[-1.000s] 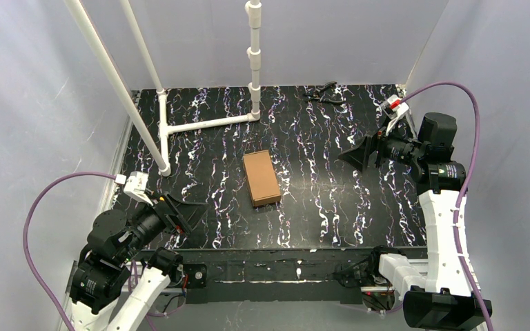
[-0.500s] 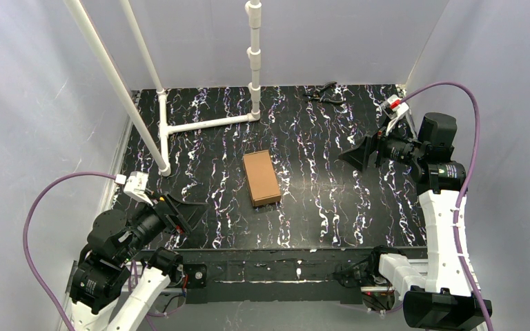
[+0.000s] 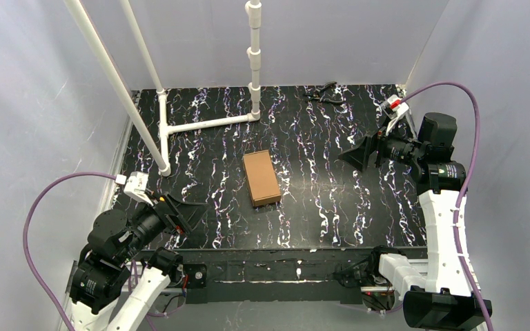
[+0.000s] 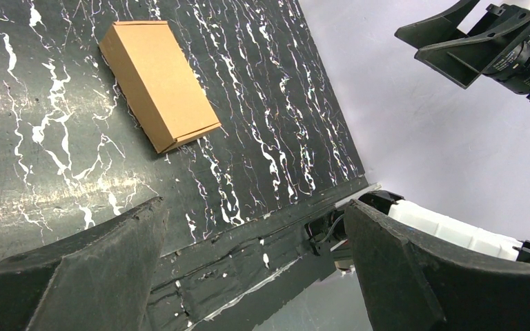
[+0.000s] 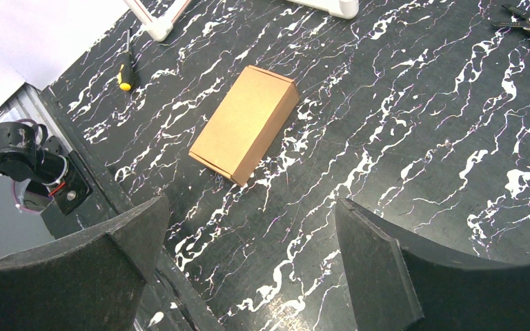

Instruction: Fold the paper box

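Top external view: my paper box [image 3: 261, 178] looks all folded shut. Left gripper [image 3: 192, 212] and right gripper [image 3: 355, 153] gape wide, holding nothing.

I see the black, white-veined table [image 3: 331, 193] with the paper box [image 3: 261, 178] lying flat and closed near its middle. A white pipe frame [image 3: 207, 124] stands on the far-left part, with a small yellow-and-black tool [image 5: 125, 72] near one of its feet. Dark pliers [image 3: 324, 93] lie at the far edge.

Even bright light, sharp frames, mild glare on glossy table [image 3: 331, 200]
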`<action>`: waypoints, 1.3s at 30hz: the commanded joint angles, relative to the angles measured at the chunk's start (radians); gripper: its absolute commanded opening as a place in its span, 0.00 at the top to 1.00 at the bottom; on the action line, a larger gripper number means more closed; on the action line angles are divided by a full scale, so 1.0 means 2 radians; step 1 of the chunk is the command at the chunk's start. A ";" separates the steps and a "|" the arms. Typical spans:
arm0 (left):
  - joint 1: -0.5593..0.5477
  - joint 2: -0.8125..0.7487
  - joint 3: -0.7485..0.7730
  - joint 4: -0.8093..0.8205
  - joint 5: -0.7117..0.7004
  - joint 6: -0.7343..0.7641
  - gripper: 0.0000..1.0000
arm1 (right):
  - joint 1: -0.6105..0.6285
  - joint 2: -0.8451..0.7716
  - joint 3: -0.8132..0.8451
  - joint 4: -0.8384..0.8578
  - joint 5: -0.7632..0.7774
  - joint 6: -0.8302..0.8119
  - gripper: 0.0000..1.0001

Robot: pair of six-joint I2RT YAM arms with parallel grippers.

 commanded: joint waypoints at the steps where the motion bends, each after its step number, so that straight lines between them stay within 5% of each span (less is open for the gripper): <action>1: 0.002 0.002 0.003 -0.006 -0.006 0.007 0.02 | -0.003 -0.010 0.005 0.006 -0.006 -0.002 0.02; 14: 0.002 0.005 -0.030 0.024 0.025 -0.014 0.01 | -0.003 -0.009 -0.008 0.022 0.004 0.025 0.00; 21: 0.002 0.036 -0.045 0.041 0.058 -0.024 0.00 | -0.003 -0.010 -0.023 0.056 0.062 0.105 0.00; 28: 0.002 0.029 0.027 -0.047 -0.023 0.039 0.01 | -0.003 -0.010 -0.004 0.054 0.088 0.113 0.00; 39: 0.003 0.024 0.051 -0.059 -0.026 0.043 0.01 | -0.003 -0.007 0.023 0.044 0.085 0.095 0.00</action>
